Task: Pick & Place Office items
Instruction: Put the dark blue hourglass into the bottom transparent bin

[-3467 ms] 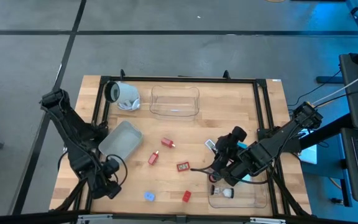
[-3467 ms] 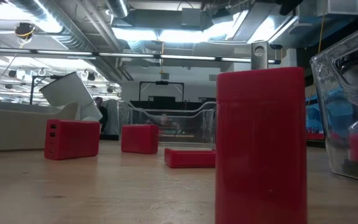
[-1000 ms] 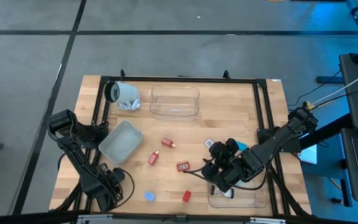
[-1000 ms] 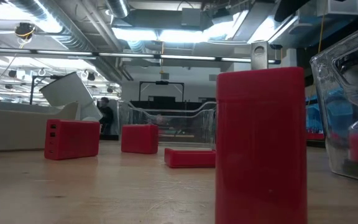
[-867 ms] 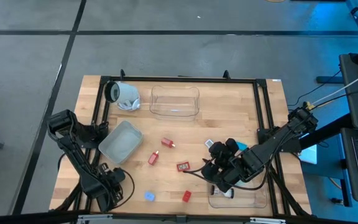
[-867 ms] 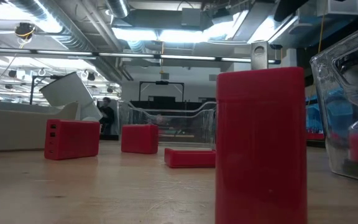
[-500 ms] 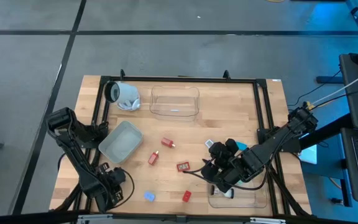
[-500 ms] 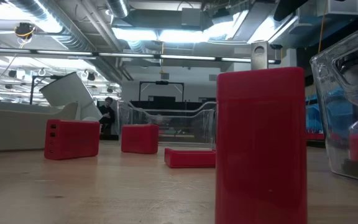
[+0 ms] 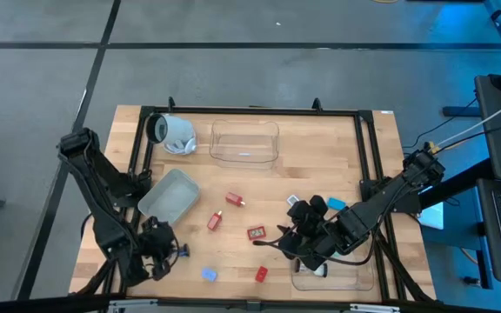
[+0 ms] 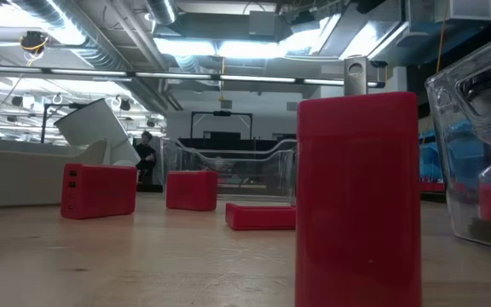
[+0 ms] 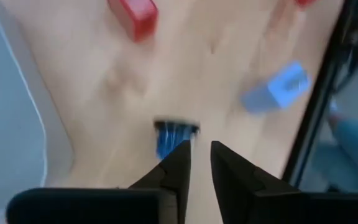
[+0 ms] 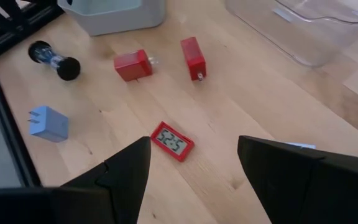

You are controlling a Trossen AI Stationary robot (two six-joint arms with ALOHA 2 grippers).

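Your workspace is a light wooden table with a black frame, standing on a grey floor.

At the far left, the left gripper sits low near the front edge, its fingers drawn close with only a thin gap, holding nothing. Just ahead of them lies a small black and blue hourglass-like item. Behind that arm you see a grey tub and, farther back, a white-grey cylinder tipped on its side.

Toward the middle, a clear tray stands at the back. In front of it lie the office items: 2 red blocks, a red clock, a blue piece and another red block at the front.

At the right, the right gripper hovers just beside the red clock with its fingers spread wide and empty. A second clear tray sits at the front right.

The low view shows a ceiling with pipes and strip lights, and 1 person far back.
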